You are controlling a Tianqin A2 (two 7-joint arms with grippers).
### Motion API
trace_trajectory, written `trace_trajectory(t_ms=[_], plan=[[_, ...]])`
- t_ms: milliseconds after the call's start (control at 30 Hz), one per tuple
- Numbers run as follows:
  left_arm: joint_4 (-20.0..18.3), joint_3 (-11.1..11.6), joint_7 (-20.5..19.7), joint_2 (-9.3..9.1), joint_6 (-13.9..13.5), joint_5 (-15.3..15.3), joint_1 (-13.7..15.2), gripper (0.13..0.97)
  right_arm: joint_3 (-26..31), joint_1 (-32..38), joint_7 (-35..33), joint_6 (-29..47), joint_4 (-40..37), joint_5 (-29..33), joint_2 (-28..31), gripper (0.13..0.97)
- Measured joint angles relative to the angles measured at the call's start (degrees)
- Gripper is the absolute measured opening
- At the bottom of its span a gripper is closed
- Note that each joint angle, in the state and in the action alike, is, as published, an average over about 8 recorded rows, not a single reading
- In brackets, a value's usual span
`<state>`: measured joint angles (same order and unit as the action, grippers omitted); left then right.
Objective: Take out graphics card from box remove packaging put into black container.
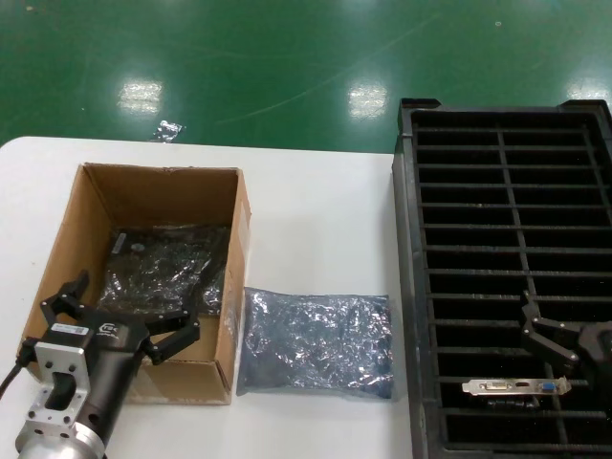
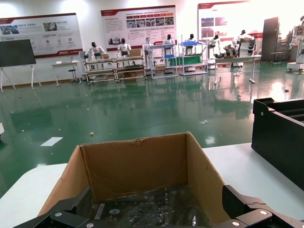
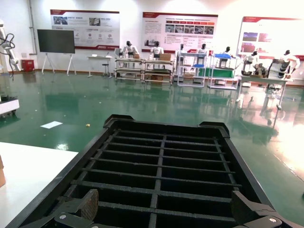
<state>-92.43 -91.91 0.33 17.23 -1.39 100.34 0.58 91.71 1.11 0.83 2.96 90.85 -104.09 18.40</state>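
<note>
The brown box (image 1: 105, 196) stands on the table at the left, and a shiny crinkled packaging bag (image 1: 163, 268) lies inside it with a dark board showing through. My left gripper (image 1: 124, 316) hangs open over the box's near end, above that bag (image 2: 152, 209); the left wrist view shows its fingers (image 2: 71, 211) spread wide across the box (image 2: 137, 164). Another packaging bag (image 1: 316, 344) lies flat on the table beside the box. A graphics card (image 1: 516, 387) with a silver bracket sits in a near slot of the black container (image 1: 406, 287). My right gripper (image 1: 542, 330) is open just above it, holding nothing.
The black container (image 3: 161, 161) fills the right side of the table up to its far edge. The other packaging bag, with bare white tabletop (image 1: 316, 220) beyond it, lies between the box and the container. Green floor lies beyond the table's far edge.
</note>
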Motion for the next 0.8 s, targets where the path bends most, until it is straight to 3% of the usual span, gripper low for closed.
trace_trajectory(t_ms=[800], plan=[[0.0, 0.0, 0.0, 0.0, 0.0, 0.0, 0.0, 0.966, 0.0, 0.0, 0.0, 0.0, 0.0, 0.0, 0.0, 0.966]])
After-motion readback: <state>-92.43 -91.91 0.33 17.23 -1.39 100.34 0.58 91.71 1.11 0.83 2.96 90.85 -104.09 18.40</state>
